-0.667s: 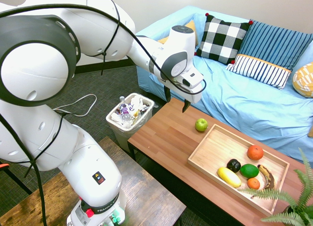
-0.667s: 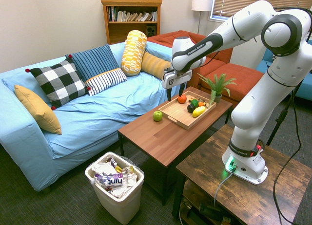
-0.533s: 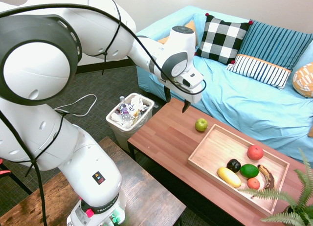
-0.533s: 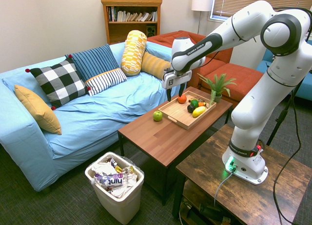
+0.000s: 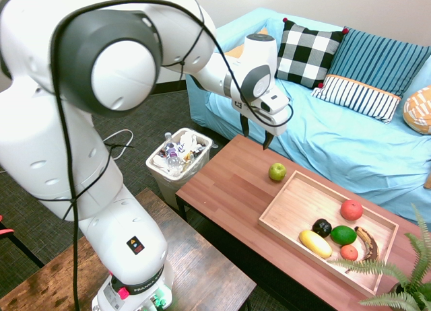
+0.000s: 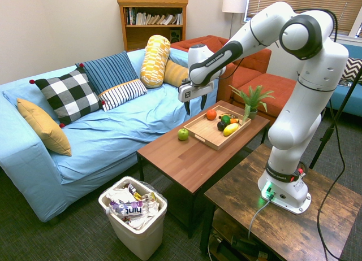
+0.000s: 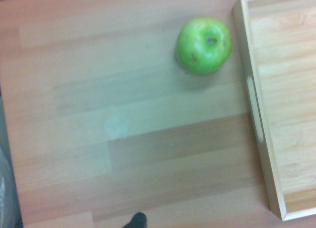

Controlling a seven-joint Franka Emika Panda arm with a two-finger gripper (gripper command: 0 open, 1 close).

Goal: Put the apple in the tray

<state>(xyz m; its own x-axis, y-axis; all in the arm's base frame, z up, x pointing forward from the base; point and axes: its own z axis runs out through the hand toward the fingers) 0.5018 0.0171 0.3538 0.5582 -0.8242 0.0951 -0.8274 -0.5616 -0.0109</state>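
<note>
First exterior view and its opposite both show a long sofa under a light blue cloth cover (image 5: 316,146), set along the far side of a low reddish-brown wooden table (image 5: 225,183). Above the table hangs the white jointed robot arm (image 5: 182,42), its two-fingered black-tipped claw (image 5: 256,137) spread wide, with nothing between the fingers. Next in size comes the large shallow rectangular tray of pale wood (image 5: 286,203), lying flat on the table. Beside the table's end stands a cream plastic bin (image 5: 176,173) filled with wrappers and bottles. Smaller things lie in the tray: a curved yellow-and-brown banana (image 5: 368,245), a smooth oblong yellow fruit (image 5: 315,244), a glossy green oval fruit (image 5: 343,235), a round orange-red fruit (image 5: 351,209), a dark, nearly black fruit (image 5: 322,227) and a smaller orange-red fruit (image 5: 349,252). The round green apple with a dimpled top (image 7: 203,45) rests on the tabletop, outside the tray, just beside its short wall and not touching it.
</note>
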